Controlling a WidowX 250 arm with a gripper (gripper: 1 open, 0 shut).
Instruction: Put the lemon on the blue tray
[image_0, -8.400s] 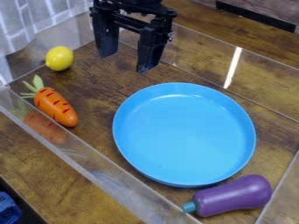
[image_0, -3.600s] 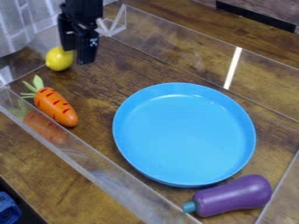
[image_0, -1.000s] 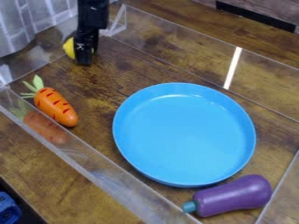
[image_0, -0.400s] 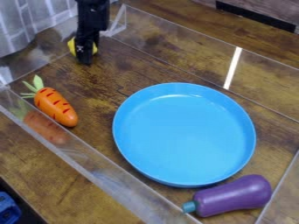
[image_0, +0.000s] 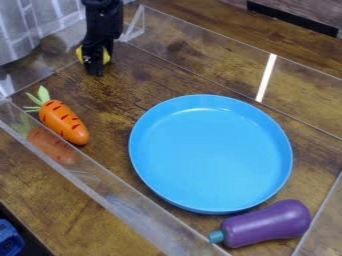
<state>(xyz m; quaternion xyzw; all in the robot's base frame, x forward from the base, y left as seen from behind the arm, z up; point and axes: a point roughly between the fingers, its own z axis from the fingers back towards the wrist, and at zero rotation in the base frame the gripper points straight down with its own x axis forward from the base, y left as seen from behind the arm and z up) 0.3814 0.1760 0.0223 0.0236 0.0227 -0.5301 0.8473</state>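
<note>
"What's over on the left?"

"The orange carrot (image_0: 62, 121) lies nearer to us, its green top toward the far left. It hasn't moved, and it isn't the one we want."

"And the lemon?"

"Beyond the carrot, at the far left. The lemon (image_0: 82, 53) shows as bits of yellow around the dark fingers of the gripper (image_0: 95, 61). Earlier it sat in plain sight, a little nearer and further left. Now it has shifted along with them."

"So is it held?"

"I'd say so. The fingers have drawn in from their wider spread and look closed on it. Whether it's off the table, I can't tell from here."

"What does that mean for the job?"

"The grasp looks made, so the carry comes next: up first, then right and nearer. A smooth round thing could slip if the hold is off-centre."

"Where's it going?"

"The blue tray (image_0: 210, 154), right of the middle and nearer to us, in the same place as before. No lemon on it yet."

"Anything further right?"

"A purple eggplant (image_0: 263, 224), near right, just beside the tray. It hasn't moved either; best come down clear of it."
</note>
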